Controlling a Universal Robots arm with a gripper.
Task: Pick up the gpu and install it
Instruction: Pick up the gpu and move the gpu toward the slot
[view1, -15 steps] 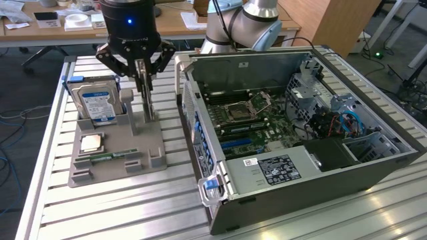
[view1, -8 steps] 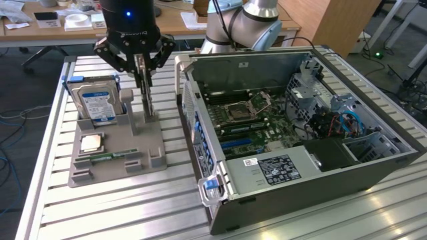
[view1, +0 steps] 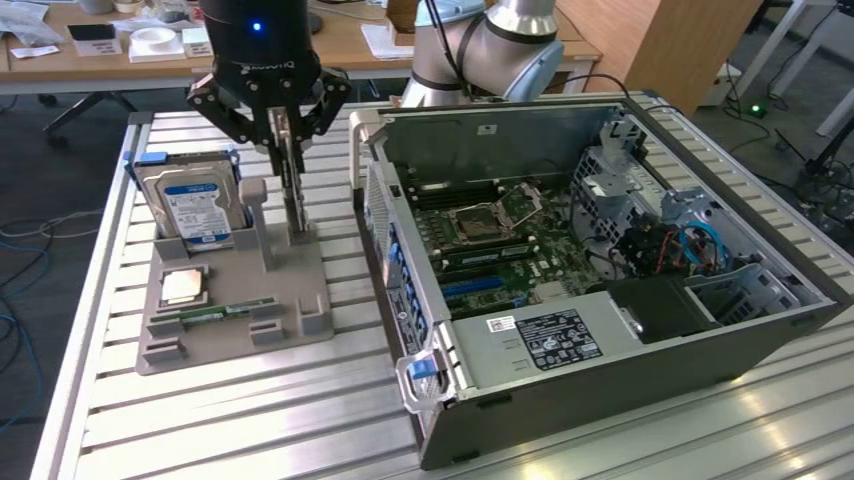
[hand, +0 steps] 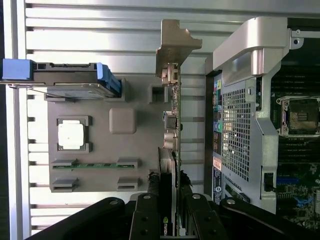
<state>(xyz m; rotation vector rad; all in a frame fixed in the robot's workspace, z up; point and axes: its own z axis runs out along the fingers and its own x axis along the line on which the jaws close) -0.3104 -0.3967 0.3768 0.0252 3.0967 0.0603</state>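
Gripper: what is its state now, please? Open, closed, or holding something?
Gripper: closed on the gpu, which it holds upright by the top edge.

Set a dial on the grey tray (hand: 100, 107) with the gripper (hand: 168, 180) at five o'clock. Its black fingers (hand: 145, 215) clamp the gpu (hand: 171, 125), seen edge-on. The card runs along the tray's three o'clock side to its silver bracket (hand: 172, 47) at one. A drive (hand: 65, 82) with blue rails stands on edge between ten and eleven. A CPU (hand: 70, 135) lies at nine and a RAM stick (hand: 95, 165) at seven. The open case (hand: 240, 120) sits at three, just beside the tray, on a slatted table (hand: 100, 35).
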